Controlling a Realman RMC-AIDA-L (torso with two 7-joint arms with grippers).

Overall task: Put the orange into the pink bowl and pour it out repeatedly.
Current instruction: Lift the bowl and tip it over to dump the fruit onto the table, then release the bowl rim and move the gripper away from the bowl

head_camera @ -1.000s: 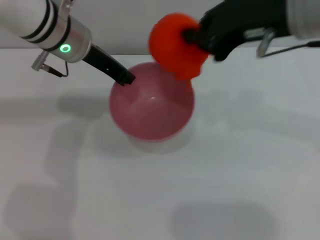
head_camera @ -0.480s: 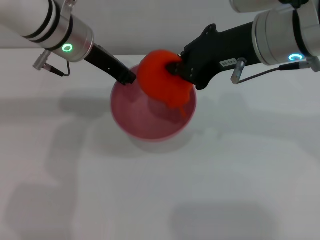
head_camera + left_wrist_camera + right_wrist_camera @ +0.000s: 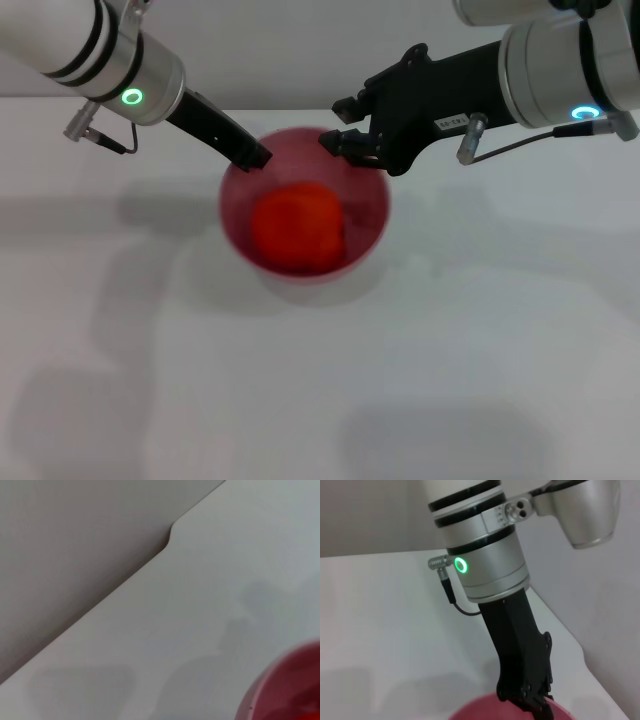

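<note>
The pink bowl (image 3: pixel 372 222) stands upright on the white table, in the middle of the head view. The orange (image 3: pixel 297 228) lies inside it, free of both grippers. My left gripper (image 3: pixel 255 157) is shut on the bowl's far left rim. My right gripper (image 3: pixel 342 124) is open and empty, just above the bowl's far right rim. The right wrist view shows the left arm with its gripper (image 3: pixel 532 702) on the bowl's rim (image 3: pixel 480 711). The left wrist view shows a part of the bowl (image 3: pixel 290 680).
The white table (image 3: pixel 320 380) spreads out in front of the bowl and to both sides. A pale wall (image 3: pixel 75 540) rises behind the table's far edge. Both arms reach in from the far corners.
My right gripper carried the orange down over the bowl and let it go. The orange now lies in the bowl and the right fingers stand open. The left gripper has not moved.
</note>
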